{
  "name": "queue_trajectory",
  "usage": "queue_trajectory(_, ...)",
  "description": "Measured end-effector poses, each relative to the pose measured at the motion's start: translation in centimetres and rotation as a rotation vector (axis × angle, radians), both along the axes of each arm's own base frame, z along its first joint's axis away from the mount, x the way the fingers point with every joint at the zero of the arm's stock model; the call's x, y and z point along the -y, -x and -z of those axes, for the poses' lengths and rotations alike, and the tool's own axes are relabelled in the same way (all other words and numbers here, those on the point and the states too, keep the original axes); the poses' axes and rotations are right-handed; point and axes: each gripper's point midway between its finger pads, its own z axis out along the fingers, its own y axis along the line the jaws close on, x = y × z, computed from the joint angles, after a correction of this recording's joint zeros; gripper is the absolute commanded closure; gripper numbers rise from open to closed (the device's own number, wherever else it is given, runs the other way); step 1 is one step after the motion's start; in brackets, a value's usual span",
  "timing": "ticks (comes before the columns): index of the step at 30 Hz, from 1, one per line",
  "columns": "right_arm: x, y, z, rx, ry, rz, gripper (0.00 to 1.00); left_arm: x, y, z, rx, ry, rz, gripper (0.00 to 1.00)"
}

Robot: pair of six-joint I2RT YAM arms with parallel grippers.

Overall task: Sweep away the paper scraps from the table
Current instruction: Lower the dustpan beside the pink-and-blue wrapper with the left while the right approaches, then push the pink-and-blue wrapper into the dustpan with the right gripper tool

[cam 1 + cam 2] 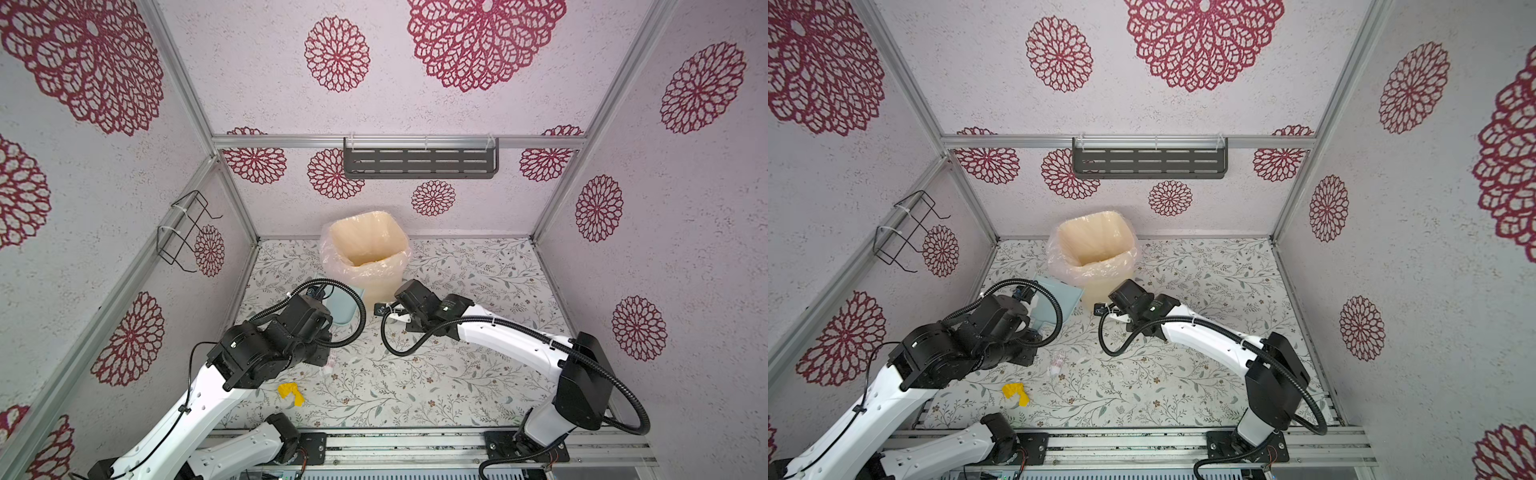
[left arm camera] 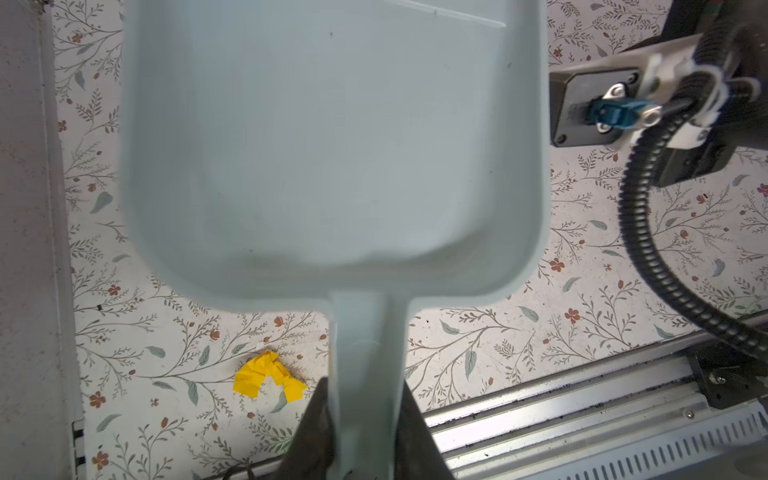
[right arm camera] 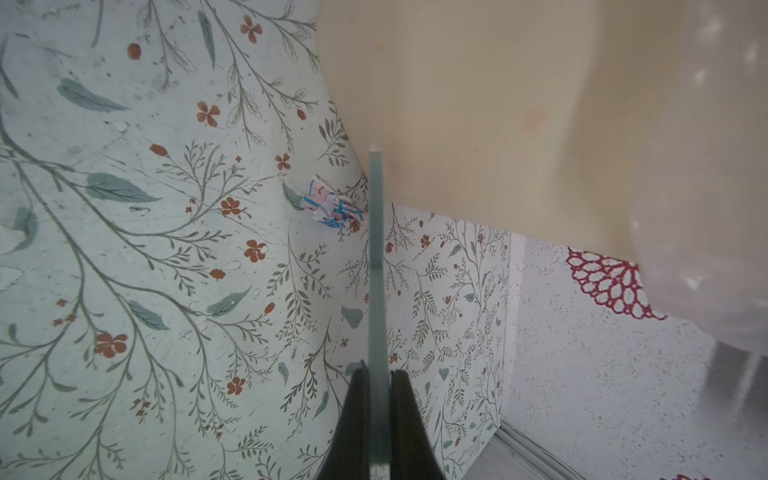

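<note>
Top views: two paper scraps

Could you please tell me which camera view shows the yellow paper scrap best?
The left wrist view: there the yellow paper scrap lies large and sharp on the table. Both top views show it only small, near the front edge; the right wrist view misses it.

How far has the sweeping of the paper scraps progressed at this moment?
Done: both tools are picked up. In hand: left gripper holds the dustpan, empty; right gripper holds a thin grey-blue handle. Remaining: the yellow scrap and the whitish scrap lie on the table.
</note>
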Motion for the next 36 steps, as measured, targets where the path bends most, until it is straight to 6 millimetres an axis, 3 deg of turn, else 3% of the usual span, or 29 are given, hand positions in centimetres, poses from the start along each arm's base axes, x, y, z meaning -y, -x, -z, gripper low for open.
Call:
queue_trajectory(11,-0.7,-0.3,1.7,0.005,0.034,-0.058,1.00,0.5,0.7,1.1,-0.034,0.006,-0.002,1.00)
queue_trajectory(18,-0.2,0.9,3.4,-0.063,0.063,-0.071,1.00,0.6,0.9,1.5,-0.050,0.009,0.000,1.00)
queue_trajectory(22,0.7,2.6,3.8,-0.104,0.084,-0.064,1.00,0.8,1.0,2.1,-0.067,0.000,0.005,1.00)
queue_trajectory(31,2.5,9.4,2.1,-0.202,0.110,-0.066,1.00,1.9,0.9,4.1,-0.131,-0.026,0.031,1.00)
queue_trajectory(36,3.1,10.4,0.3,-0.229,0.102,-0.013,1.00,2.9,0.8,5.0,-0.157,-0.030,0.058,1.00)
